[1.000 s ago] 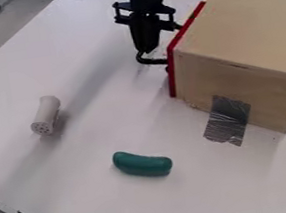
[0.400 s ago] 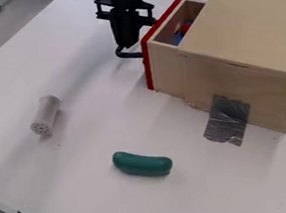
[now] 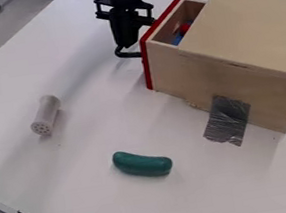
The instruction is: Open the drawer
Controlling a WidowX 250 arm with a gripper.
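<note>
The black gripper (image 3: 128,45) hangs at the top centre, just left of the drawer's red front, with its tip at the black handle (image 3: 128,54). The drawer (image 3: 165,67) stands part way out of the wooden box (image 3: 243,38), its red front facing the gripper. Inside the drawer lie a red object (image 3: 185,28) and a blue object (image 3: 177,38). How the fingers sit around the handle is hard to make out.
A whitish shaker-like cylinder (image 3: 46,115) lies at the left of the white table (image 3: 77,189). A green curved toy (image 3: 142,163) rests at the lower centre. Grey tape (image 3: 227,120) runs from the box side to the tabletop.
The gripper has moved left, and the drawer has slid out of the box with it, revealing the objects inside. Since the middle frame, both have stayed almost still.
</note>
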